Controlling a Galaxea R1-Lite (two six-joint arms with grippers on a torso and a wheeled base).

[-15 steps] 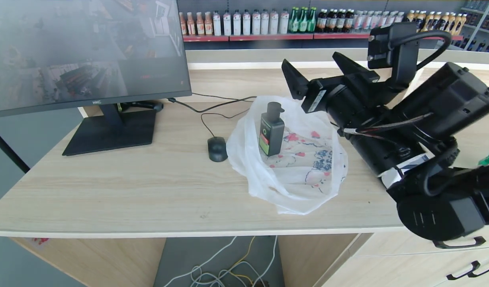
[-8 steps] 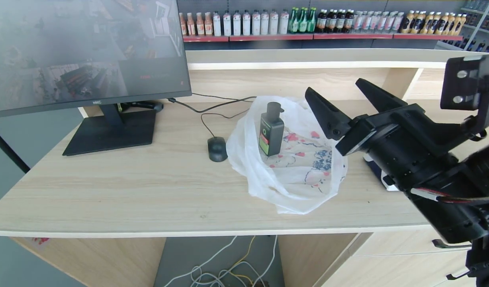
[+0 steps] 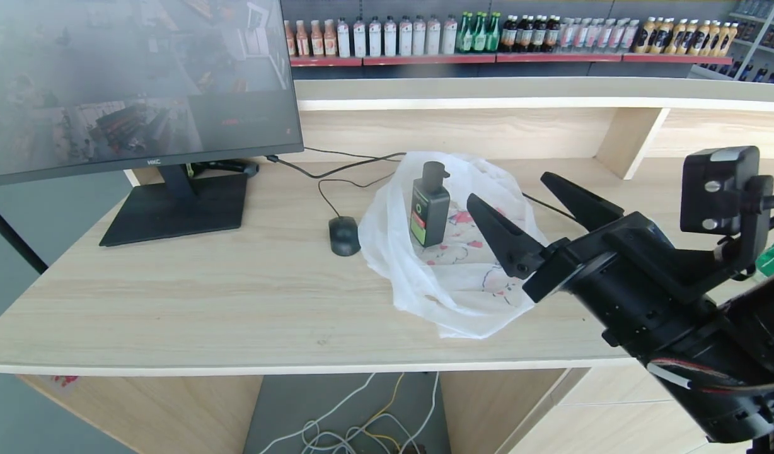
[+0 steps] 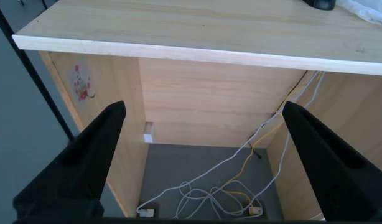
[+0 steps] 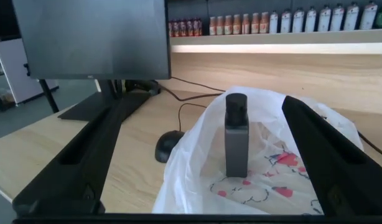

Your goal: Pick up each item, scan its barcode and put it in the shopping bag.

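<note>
Bottle (image 3: 429,205) upright in shopping bag (image 3: 462,296); right gripper (image 3: 508,188) spread near it; left gripper (image 4: 203,106) spread, low before desk (image 4: 178,25).

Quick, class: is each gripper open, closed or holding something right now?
Left black gripper: open, holding nothing.
Right black gripper: open, holding nothing.

black right arm (image 3: 670,302), pointed right pincer (image 3: 508,188), boxy camera (image 3: 718,189), two screws

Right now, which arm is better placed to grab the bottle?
Right. The right gripper, fingers open, is above the counter by the shopping bag, pointed at the upright bottle. The left gripper is in front of the counter edge, facing the cables underneath.
</note>
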